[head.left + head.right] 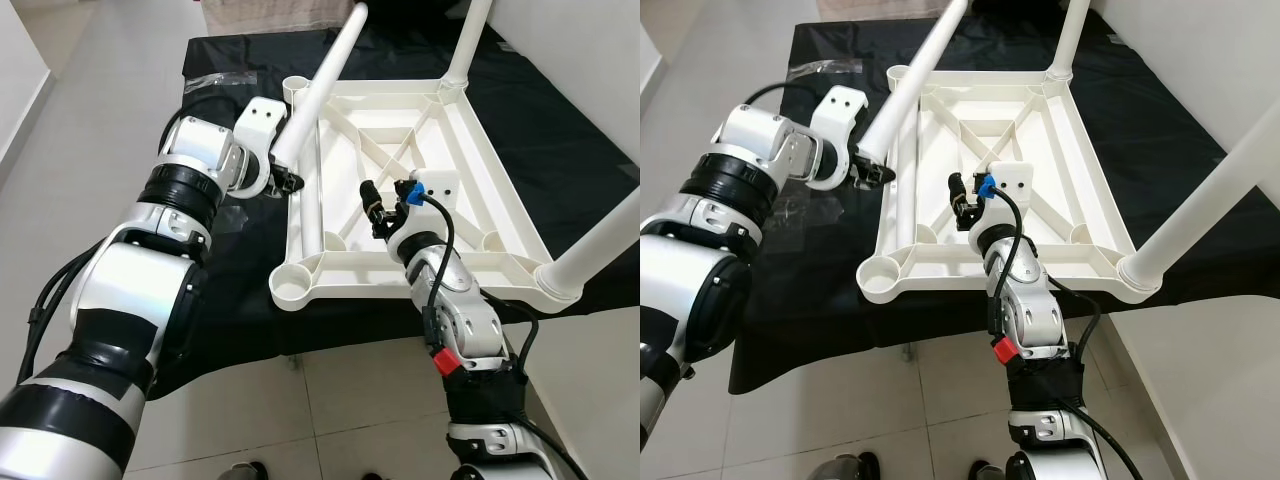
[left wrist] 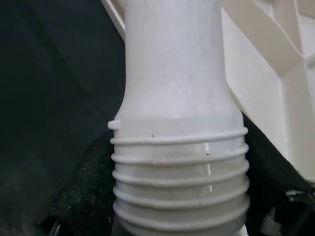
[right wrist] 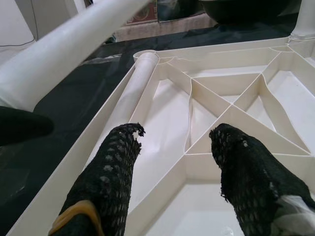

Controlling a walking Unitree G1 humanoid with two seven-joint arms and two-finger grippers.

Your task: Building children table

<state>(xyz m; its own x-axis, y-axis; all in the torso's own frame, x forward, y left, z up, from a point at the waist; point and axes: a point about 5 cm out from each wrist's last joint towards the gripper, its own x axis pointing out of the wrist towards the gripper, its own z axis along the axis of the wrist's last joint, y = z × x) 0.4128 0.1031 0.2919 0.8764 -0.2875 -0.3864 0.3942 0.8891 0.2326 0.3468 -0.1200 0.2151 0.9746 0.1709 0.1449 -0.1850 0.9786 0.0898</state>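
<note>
left hand (image 1: 285,182): clamped on table leg (image 1: 318,90) | right hand (image 1: 385,212): fingers apart, holding nothing, above tabletop (image 1: 500,215)

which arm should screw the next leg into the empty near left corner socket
Left, probably. The left gripper already holds a table leg by its threaded end, beside the empty socket. The right gripper is open over the tabletop frame.

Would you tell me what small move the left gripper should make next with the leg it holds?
Probably swing the white leg, held by the left gripper, so its free end comes right, to where the right gripper can take hold; it is tilted now.
</note>
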